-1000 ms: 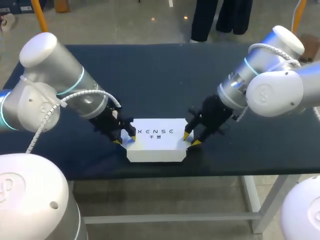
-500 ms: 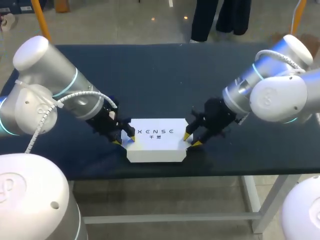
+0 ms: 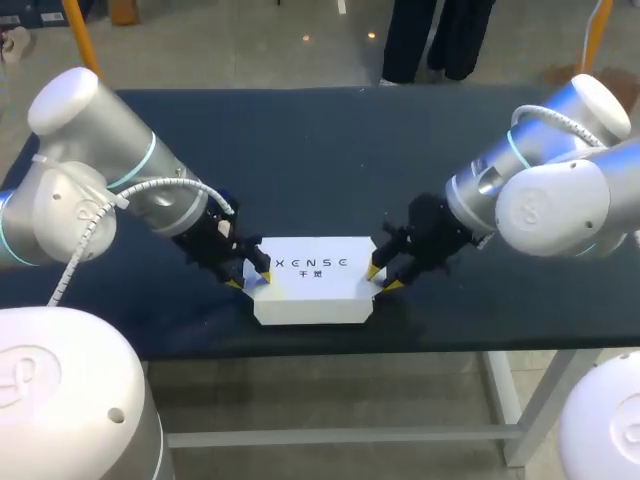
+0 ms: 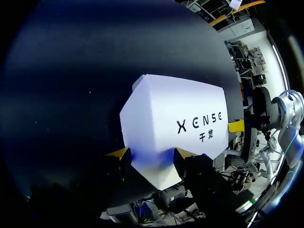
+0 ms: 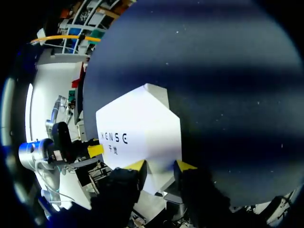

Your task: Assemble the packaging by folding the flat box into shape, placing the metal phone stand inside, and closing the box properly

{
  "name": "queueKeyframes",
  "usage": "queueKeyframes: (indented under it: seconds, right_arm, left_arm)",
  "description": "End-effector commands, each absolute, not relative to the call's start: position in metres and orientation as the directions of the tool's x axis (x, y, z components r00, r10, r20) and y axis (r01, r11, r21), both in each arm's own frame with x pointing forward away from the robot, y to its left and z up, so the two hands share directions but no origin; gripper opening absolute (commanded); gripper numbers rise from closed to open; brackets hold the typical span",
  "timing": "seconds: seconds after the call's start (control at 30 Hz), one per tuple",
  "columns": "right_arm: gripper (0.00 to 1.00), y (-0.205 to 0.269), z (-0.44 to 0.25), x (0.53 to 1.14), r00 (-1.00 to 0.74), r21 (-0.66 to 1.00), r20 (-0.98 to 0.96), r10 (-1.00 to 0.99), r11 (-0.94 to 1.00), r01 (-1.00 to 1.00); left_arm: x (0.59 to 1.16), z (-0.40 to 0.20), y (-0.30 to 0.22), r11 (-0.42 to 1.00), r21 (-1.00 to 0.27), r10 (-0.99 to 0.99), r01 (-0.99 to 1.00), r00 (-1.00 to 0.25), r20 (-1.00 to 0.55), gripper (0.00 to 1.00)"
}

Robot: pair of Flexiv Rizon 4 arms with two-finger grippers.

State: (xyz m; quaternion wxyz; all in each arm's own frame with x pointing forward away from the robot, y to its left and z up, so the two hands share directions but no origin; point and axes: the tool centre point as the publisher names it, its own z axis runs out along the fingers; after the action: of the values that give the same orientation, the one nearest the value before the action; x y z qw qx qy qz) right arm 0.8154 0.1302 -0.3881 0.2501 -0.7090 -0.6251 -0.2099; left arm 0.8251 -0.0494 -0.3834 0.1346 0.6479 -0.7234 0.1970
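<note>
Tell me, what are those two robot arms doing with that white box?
They are holding the white box on the dark table, one arm at each end. The left gripper pinches the box's left end between its fingers, and the right gripper pinches the right end. The box rests on the table with its printed side up, and from above its top looks closed.

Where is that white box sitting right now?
In the head view, the white box lies near the front edge of the table, between the left gripper and the right gripper.
</note>
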Motion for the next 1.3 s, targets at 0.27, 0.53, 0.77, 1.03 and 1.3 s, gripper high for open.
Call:
queueKeyframes:
  seconds: [0.27,0.53,0.77,1.03,1.3]
  right_arm:
    - [0.44,0.1345,-0.3923,0.8182,0.132,-0.092,0.618,0.775,-0.095,0.991]
    - [0.57,0.1339,-0.3916,0.8204,0.142,-0.100,0.622,0.770,-0.102,0.990]
    - [0.67,0.1339,-0.3916,0.8204,0.142,-0.100,0.622,0.770,-0.102,0.990]
    - [0.69,0.1339,-0.3916,0.8204,0.142,-0.100,0.622,0.770,-0.102,0.990]
    - [0.63,0.1339,-0.3916,0.8204,0.142,-0.100,0.622,0.770,-0.102,0.990]
  left_arm:
    - [0.8283,-0.3916,-0.0540,0.089,-0.114,-0.881,-0.990,-0.131,0.454,0.60]
    - [0.8286,-0.3910,-0.0550,0.084,-0.118,-0.885,-0.989,-0.129,0.447,0.55]
    - [0.8286,-0.3910,-0.0550,0.084,-0.118,-0.885,-0.989,-0.129,0.447,0.51]
    - [0.8286,-0.3910,-0.0550,0.084,-0.118,-0.885,-0.989,-0.129,0.447,0.49]
    - [0.8286,-0.3910,-0.0550,0.084,-0.118,-0.885,-0.989,-0.129,0.447,0.48]
